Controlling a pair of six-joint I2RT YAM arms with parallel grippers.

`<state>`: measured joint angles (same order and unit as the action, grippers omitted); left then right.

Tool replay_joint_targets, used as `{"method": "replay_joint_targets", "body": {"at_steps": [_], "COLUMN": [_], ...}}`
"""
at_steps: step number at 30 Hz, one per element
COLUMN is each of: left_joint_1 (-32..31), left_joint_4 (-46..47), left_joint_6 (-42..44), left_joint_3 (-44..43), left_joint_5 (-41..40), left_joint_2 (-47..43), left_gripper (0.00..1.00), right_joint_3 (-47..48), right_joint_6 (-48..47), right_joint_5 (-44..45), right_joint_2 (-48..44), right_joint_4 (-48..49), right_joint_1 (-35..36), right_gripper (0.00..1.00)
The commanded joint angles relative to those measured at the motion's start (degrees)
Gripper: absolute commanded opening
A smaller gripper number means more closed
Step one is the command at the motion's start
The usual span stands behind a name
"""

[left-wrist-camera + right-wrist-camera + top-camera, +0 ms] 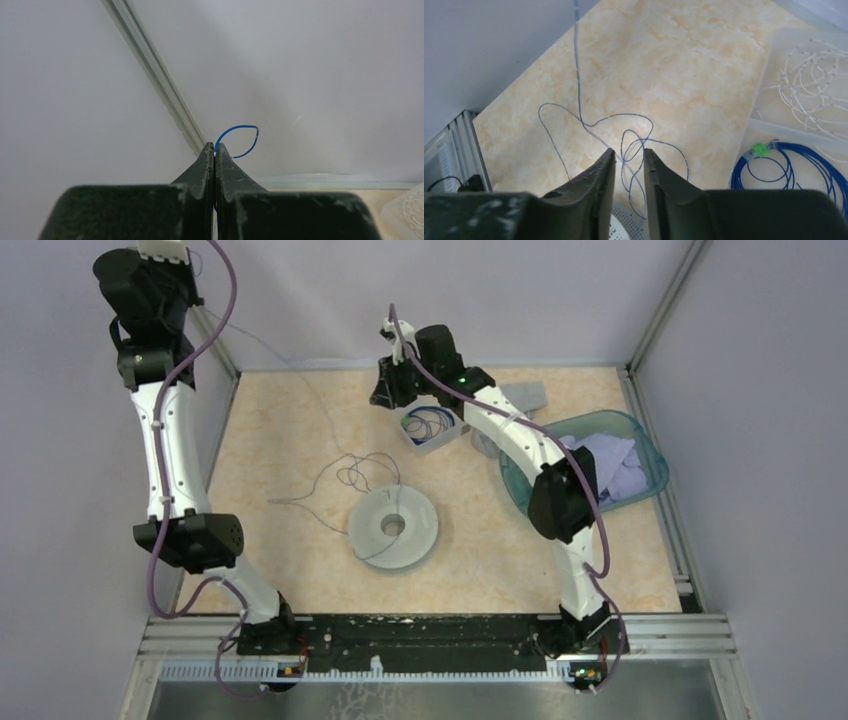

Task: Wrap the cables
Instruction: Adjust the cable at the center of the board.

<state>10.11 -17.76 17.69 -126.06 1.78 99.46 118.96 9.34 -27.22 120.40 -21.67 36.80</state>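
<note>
Table [270, 440] lay far below L gripper [215, 146], held high by the corner post [160, 80]; pale spool [415, 530] sat flat just under R gripper [629, 152]; tray [774, 131] w/ blue wire [809, 150] lay to R gripper's right; cables [578, 75] looped on table beneath R gripper's slightly parted, empty fingers, one strand running up to L gripper, pressed together on its end (a small loop poked out past the tips).

— What colours?
— The left arm [172, 455] and right arm [515, 435] have white shells, black joints, a purple cord [234, 295] along each, and black bases [262, 635] at six o'clock.
— Fingers [596, 195]?
— Dark, scuffed pale at edges.
</note>
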Motion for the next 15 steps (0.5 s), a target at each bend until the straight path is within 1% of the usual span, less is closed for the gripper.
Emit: {"method": "replay_joint_targets", "body": {"at_steps": [1, 3, 6, 8, 11, 14, 15], "left_joint_1": [1.3, 1.9, 2.2, 2.2, 2.2, 2.1, 2.1], "left_joint_4": [2.8, 3.3, 3.3, 2.5, 1.1, 0.2, 0.0], "left_joint_6": [1.8, 2.5, 2.6, 1.3, -1.4, -5.0, -6.5], "left_joint_3": [-3.3, -4.0, -5.4, -6.2, -6.3, -6.3, -6.2], "left_joint_5": [-2.5, -3.4, -3.2, -1.5, 4.4, 11.0, 14.0], "left_joint_2": [2.2, 3.0, 4.2, 4.5, 4.2, 3.8, 3.7], "left_gripper": [0.00, 0.00, 0.00, 0.00, 0.00, 0.00, 0.00], "right_joint_3": [-2.0, -7.2, -16.5, -23.1, -31.6, -38.4, -40.4], "right_joint_6": [-0.9, -2.8, -7.7, -11.0, -13.6, -15.1, -15.7], "right_joint_5": [4.1, 4.3, 4.8, 4.6, 3.9, 4.7, 5.6], "right_joint_2": [-2.6, -5.8, -11.3, -15.8, -21.0, -24.6, -25.1], "right_joint_4": [-0.4, 0.2, 2.1, 2.6, 1.9, 1.1, 1.0], "right_joint_1": [-1.9, -3.0, -4.2, -4.3, -4.2, -2.8, -1.7], "right_gripper": [0.34, 0.43, 0.51, 0.58, 0.67, 0.81, 0.85]}}
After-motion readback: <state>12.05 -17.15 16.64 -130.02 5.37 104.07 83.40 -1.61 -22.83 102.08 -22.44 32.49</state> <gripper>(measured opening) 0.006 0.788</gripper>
